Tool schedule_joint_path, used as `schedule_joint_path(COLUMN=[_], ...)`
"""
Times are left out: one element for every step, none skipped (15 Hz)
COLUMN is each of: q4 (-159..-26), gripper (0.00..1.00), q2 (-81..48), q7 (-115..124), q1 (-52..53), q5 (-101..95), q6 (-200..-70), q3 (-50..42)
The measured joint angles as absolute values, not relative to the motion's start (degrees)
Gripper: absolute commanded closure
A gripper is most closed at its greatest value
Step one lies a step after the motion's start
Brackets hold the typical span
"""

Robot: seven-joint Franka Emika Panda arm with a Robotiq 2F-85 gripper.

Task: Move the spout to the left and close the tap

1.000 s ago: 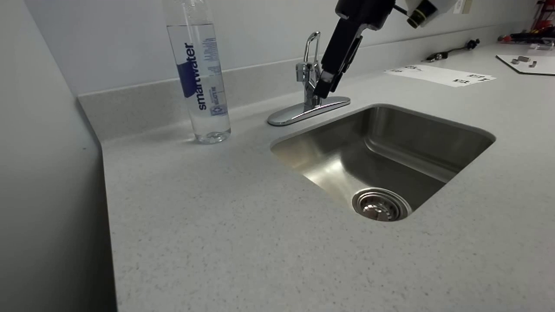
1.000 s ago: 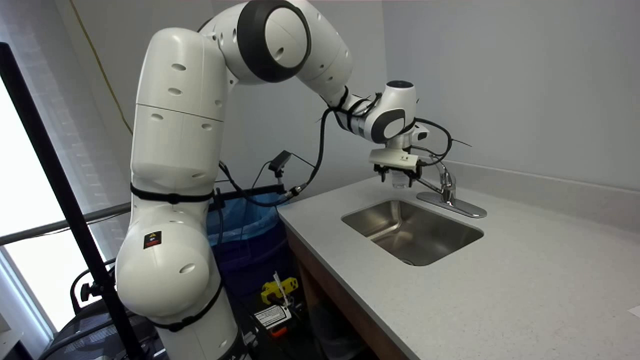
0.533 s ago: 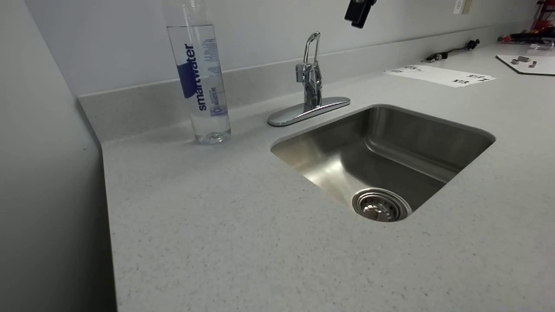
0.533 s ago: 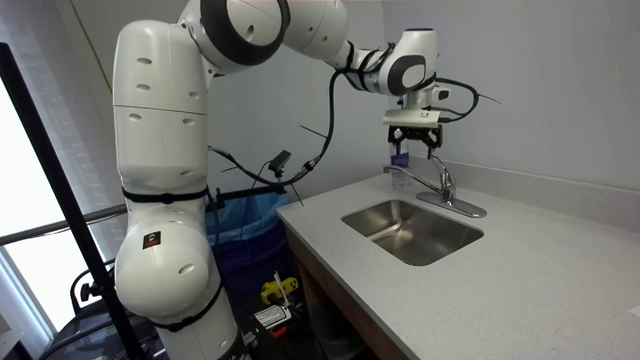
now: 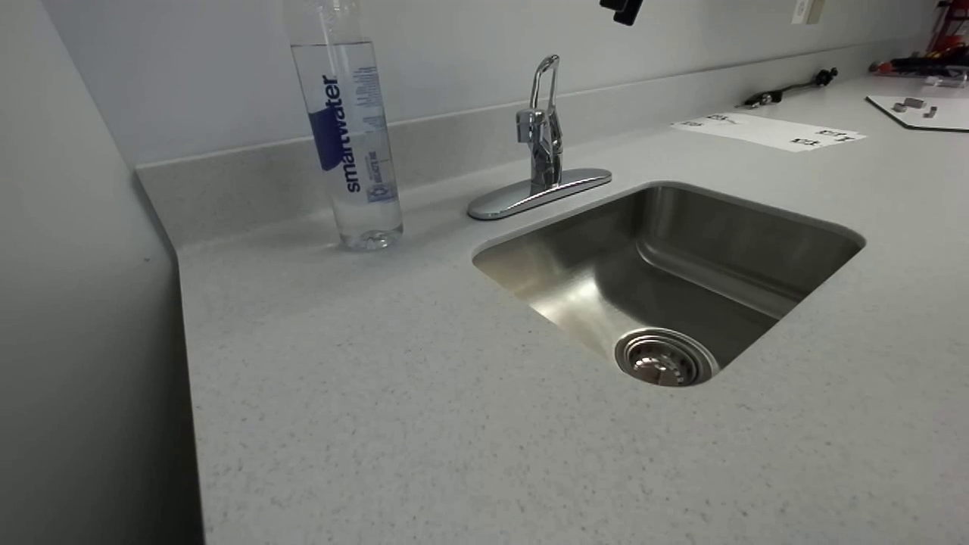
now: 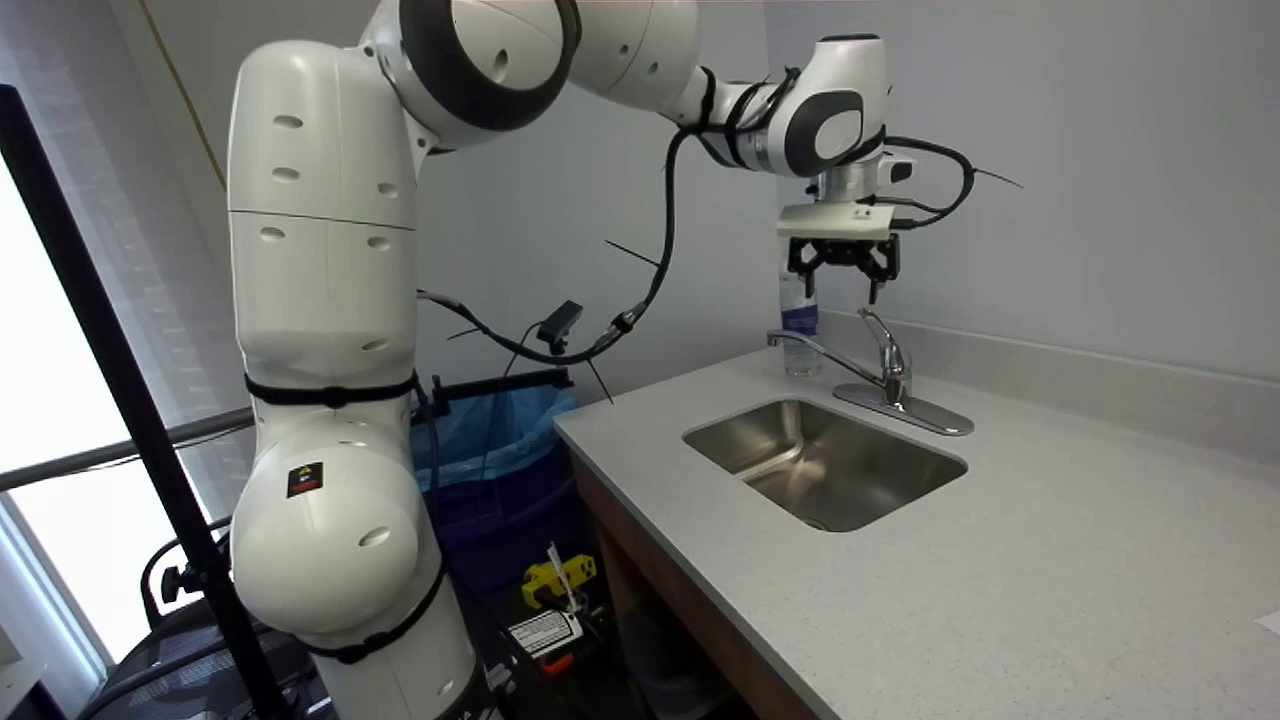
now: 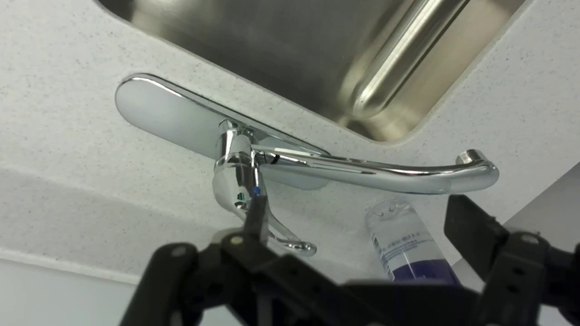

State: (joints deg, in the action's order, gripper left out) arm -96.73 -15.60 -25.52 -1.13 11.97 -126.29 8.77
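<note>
The chrome tap (image 6: 895, 372) stands upright on its oval base plate behind the sink; it also shows in an exterior view (image 5: 546, 159) and the wrist view (image 7: 233, 176). Its spout (image 6: 830, 353) points away from the sink's middle, toward the bottle's side; in the wrist view the spout (image 7: 385, 176) runs right to its nozzle tip. The looped lever handle (image 5: 545, 79) rises from the top of the body. My gripper (image 6: 842, 294) is open and empty, above the tap and spout. In the wrist view one finger of the gripper (image 7: 358, 201) hides part of the lever handle.
A tall see-through water bottle (image 5: 348, 144) stands on the counter beside the tap, on the spout's side. The steel sink (image 6: 830, 470) lies in front of the tap. The backsplash (image 5: 447, 155) and wall are close behind. A printed paper (image 5: 764, 132) lies farther along the counter.
One second ago my gripper was low beside the spout. It has risen away from it, then moved slightly farther up toward the wall side. The spout and lever look unchanged.
</note>
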Motion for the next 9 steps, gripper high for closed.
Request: schedule_joint_path(q4=[-96.5, -96.3, -96.1, -95.8, -95.5, -95.3, -94.9, -94.6, -94.2], gripper=[0.0, 0.0, 0.0, 0.0, 0.0, 0.0, 0.0, 0.0, 0.0], q2=[-16.4, -17.3, -18.3, -19.3, -20.2, -21.1, -22.0, -22.7, -23.4], q7=[-25.7, -25.9, -26.2, -26.6, -27.0, -27.5, -28.2, -29.0, -29.8], q1=[-1.1, -1.0, -1.0, -1.0, -1.0, -1.0, -1.0, -1.1, -1.2], q5=[12.3, 12.6, 12.9, 13.4, 13.9, 14.6, 15.3, 16.1, 16.9], q6=[-128.2, -130.5, -132.7, -134.7, -136.6, -138.1, -139.5, -140.6, -141.5], q3=[8.9, 9.0, 9.2, 9.4, 9.8, 10.2, 10.7, 11.3, 11.9])
